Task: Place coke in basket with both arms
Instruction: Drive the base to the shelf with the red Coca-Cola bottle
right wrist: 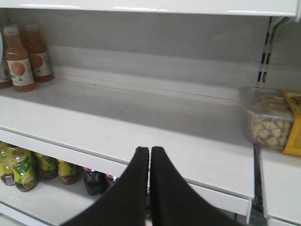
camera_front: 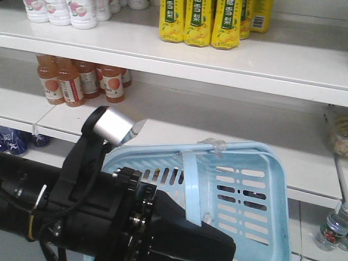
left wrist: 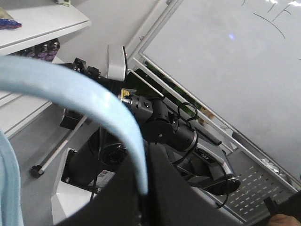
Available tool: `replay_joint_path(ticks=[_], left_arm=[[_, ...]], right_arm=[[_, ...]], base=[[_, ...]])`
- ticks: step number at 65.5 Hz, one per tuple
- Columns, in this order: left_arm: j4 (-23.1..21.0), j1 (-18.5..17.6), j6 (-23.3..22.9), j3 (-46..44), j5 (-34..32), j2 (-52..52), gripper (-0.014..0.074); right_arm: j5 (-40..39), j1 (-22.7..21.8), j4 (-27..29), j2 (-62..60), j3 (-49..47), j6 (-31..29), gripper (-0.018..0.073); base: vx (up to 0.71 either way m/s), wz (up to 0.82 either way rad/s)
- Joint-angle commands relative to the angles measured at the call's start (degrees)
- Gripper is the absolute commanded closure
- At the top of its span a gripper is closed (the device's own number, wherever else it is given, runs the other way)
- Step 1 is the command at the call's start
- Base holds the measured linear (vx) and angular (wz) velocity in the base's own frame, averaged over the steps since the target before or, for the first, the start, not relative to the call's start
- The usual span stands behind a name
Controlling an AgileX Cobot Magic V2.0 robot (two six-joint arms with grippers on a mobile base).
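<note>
Left wrist-mounted view showed the left gripper [left wrist: 143,205] clamped on the light blue hoop handle [left wrist: 94,101] of the basket [camera_front: 261,163]. In the front-facing view the basket was tilted, just beside a black arm [camera_front: 109,217] carrying a silver-grey block [camera_front: 111,126]. The right gripper [right wrist: 149,157] was closed, its fingers pressed together with nothing between them, before a white shelf [right wrist: 141,122]. Dark bottles [right wrist: 94,181] (perhaps the coke, the labels were too small to read) stood on the level below
</note>
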Motion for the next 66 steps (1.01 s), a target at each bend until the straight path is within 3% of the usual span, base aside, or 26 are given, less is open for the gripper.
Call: replay_joint_path(ticks=[1,33,66], left_arm=[[-4.7,-0.2,0.3,-1.5,-0.6,-1.8,0.0603],[-4.7,-0.2,0.3,-1.5,-0.6,-1.8,0.0603],[-4.7,-0.2,0.3,-1.5,-0.6,-1.8,0.0603]], right_arm=[[-4.2,-0.3,-0.5,-1.1,0.6,-0.4,0.0564],[-4.2,-0.3,-0.5,-1.1,0.6,-0.4,0.0564],[-4.2,-0.3,-0.5,-1.1,0.6,-0.4,0.0564]], base=[[0.08,0.28],[0.10,0.11],[0.12,-0.32]])
